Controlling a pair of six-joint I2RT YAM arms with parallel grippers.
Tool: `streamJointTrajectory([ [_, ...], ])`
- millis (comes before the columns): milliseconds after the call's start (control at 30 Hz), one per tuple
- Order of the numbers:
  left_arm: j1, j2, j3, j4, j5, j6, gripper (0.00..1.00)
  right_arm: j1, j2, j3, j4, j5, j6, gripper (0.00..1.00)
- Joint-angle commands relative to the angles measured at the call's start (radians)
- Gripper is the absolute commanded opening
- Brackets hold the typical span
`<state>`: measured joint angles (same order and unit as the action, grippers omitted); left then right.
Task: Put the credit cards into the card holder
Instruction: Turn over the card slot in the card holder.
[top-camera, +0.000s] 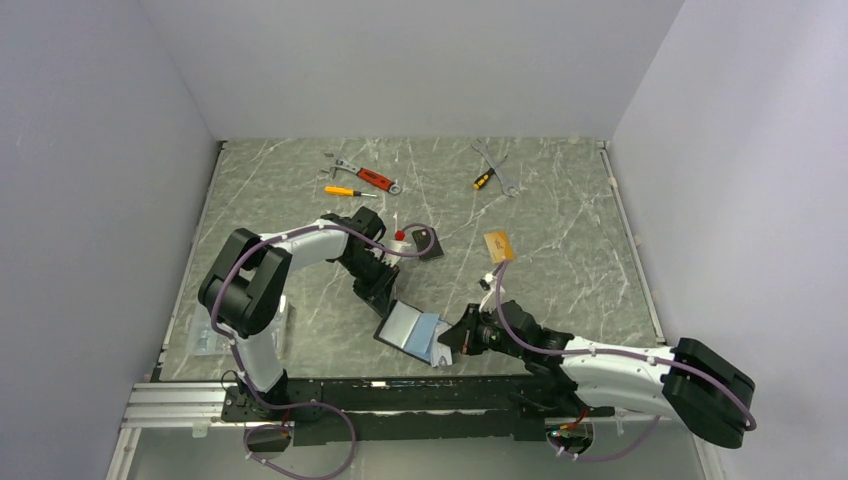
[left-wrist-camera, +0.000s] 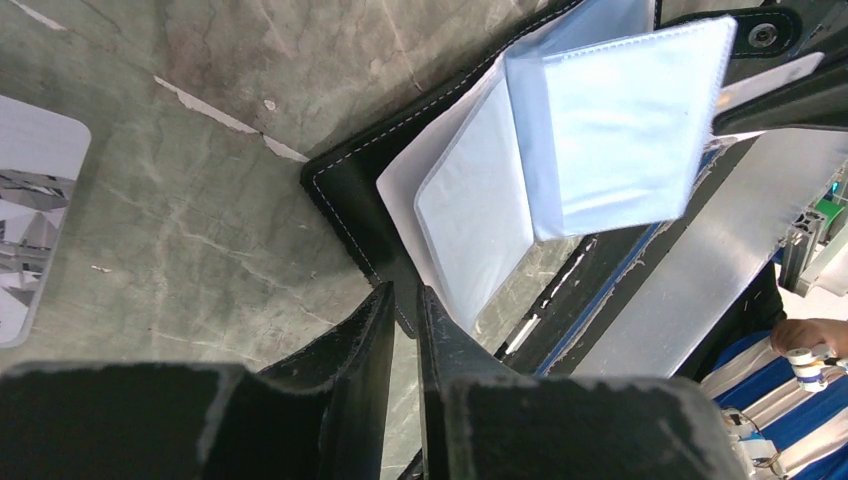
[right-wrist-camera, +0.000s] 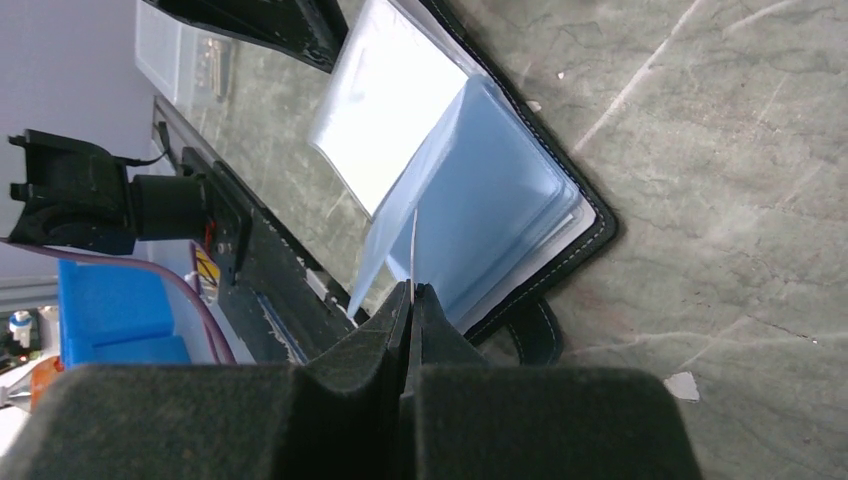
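The card holder (top-camera: 405, 328) lies open at lower centre of the top view, with the left gripper (left-wrist-camera: 405, 300) slightly open at its black cover corner. The right gripper (right-wrist-camera: 411, 292) is clamped on a thin card (right-wrist-camera: 413, 245), edge-on, tip poking among the clear sleeves (left-wrist-camera: 610, 120). I'd line the card up with a sleeve mouth, slide slowly, and hold the cover pinned so nothing skates. A gold-orange card (top-camera: 497, 245) sits right of centre. No readable writing anywhere; the silver-grey card (left-wrist-camera: 30, 200) shows only a pattern.

Marbled table (top-camera: 560, 290) under card holder (top-camera: 405, 328), cards (top-camera: 497, 245), tools (top-camera: 365, 178).
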<state>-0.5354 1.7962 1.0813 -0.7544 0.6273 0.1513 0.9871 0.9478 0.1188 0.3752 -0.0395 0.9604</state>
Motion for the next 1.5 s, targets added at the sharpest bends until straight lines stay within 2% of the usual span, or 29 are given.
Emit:
streamJointTrajectory([
  [0, 0.002, -0.019, 0.034, -0.021, 0.052, 0.028, 0.2, -0.002, 0.024, 0.051, 0.058, -0.016, -0.028, 0.0],
  [267, 0.015, -0.012, 0.044, -0.037, 0.1, 0.028, 0.22, -0.013, 0.117, 0.105, 0.104, -0.049, -0.054, 0.0],
  [500, 0.048, -0.015, 0.04, -0.038, 0.182, 0.017, 0.35, -0.026, 0.183, 0.131, 0.136, -0.079, -0.06, 0.0],
  [900, 0.087, -0.013, 0.029, -0.021, 0.381, 0.015, 0.44, -0.058, 0.271, 0.16, 0.196, -0.128, -0.065, 0.0],
  [1467, 0.088, 0.035, 0.006, 0.009, 0.334, 0.036, 0.43, -0.089, 0.402, 0.183, 0.251, -0.164, -0.022, 0.0],
])
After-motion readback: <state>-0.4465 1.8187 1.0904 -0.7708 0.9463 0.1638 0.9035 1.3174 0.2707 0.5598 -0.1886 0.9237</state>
